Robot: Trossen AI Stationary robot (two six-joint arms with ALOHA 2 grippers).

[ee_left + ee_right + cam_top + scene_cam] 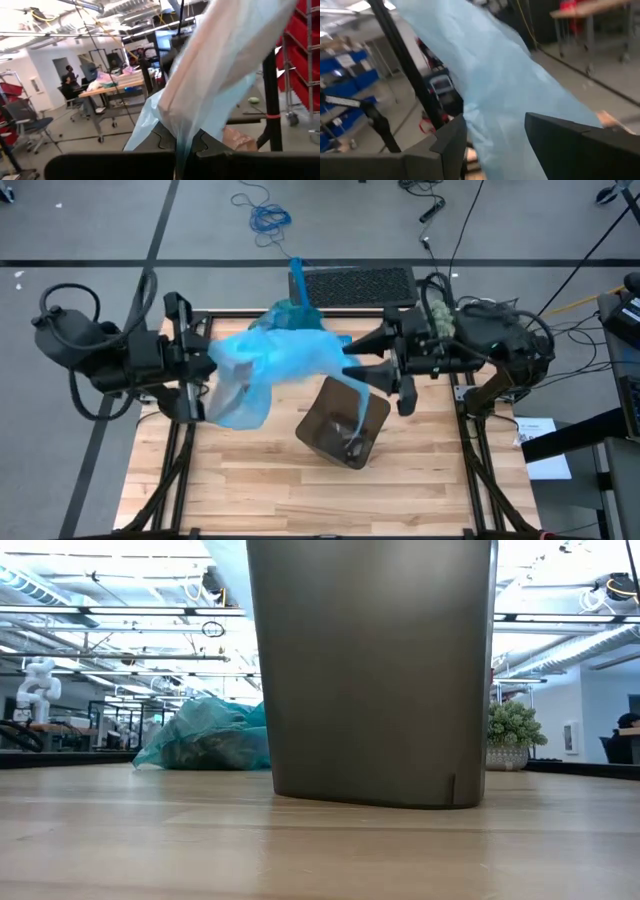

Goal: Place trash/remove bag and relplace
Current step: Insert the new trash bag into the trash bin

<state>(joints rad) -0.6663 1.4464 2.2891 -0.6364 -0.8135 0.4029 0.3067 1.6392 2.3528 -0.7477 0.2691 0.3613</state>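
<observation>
While the light-blue bag hangs stretched above the far half of the table, both arms work over that far edge. The left claw sits over the far-left part of the table and is clenched on one end of the bag; in the left wrist view the film is pinched between its closed fingers. The right claw sits over the far-right part of the table with its fingers parted. The bag passes through the gap between them, and whether it touches either finger cannot be told.

A dark bin stands on the table near the centre, below the right claw, with no liner over its rim. In the low view the bin stands upright on the wood.

A filled, knotted teal bag rests at the far edge of the table. The trash itself cannot be made out; the low view shows only dark contents through the teal bag.
</observation>
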